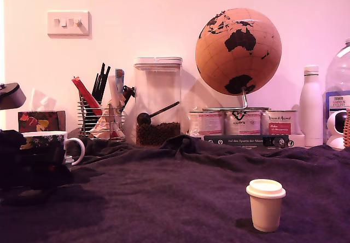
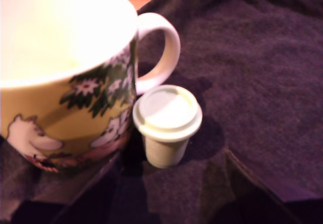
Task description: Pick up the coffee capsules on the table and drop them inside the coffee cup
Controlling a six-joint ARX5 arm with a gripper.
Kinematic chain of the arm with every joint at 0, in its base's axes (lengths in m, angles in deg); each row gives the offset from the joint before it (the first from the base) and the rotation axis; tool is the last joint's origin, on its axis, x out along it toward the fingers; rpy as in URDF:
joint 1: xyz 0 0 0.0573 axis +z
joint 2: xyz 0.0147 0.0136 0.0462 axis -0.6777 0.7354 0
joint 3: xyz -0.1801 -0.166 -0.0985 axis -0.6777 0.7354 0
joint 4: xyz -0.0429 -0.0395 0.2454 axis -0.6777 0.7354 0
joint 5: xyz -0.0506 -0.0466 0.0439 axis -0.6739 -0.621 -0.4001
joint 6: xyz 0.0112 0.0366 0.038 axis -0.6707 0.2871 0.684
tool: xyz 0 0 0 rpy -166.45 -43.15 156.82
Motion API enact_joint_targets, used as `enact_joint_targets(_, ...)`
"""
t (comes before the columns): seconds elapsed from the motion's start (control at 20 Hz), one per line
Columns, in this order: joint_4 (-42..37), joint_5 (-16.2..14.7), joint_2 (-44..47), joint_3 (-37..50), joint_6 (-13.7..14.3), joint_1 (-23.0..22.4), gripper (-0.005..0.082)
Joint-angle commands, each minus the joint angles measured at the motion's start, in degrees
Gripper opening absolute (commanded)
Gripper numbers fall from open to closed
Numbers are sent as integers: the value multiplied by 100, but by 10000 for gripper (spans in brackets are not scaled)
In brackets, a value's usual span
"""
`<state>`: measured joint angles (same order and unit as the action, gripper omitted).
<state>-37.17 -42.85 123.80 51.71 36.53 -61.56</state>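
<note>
Two coffee capsules show across the views, one in each. In the exterior view the arm is a dark, shadowed mass at the far left edge, low over the desk (image 1: 164, 199) and in front of the coffee cup (image 1: 52, 144); its exact pose is hard to read in the gloom. The fingers themselves are hidden there, and in the wrist view only dark blurred shapes at the picture's lower edge may belong to them, so I cannot tell whether they are spread or pressed together. They hold nothing that can be seen.

The near capsule (image 2: 166, 125) stands upright on the dark cloth, long axis vertical, wide flat rim on top and tapered body narrowing downward. It sits just beside the cup's wall, below the white loop handle (image 2: 161, 50), touching or nearly so. The cup stands upright, mouth open upward, its pale inside showing nothing, with green foliage and white cartoon figures on the side.

The second capsule (image 1: 266, 204) stands upright too, rim up, well apart from the cup, toward the exterior view's right in the foreground.
</note>
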Motion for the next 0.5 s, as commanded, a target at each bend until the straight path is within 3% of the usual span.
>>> enact_joint_targets(0.0,-61,4,98,-107,72,42,586)
enact_joint_targets(0.45,-59,-63,98,-133,76,42,586)
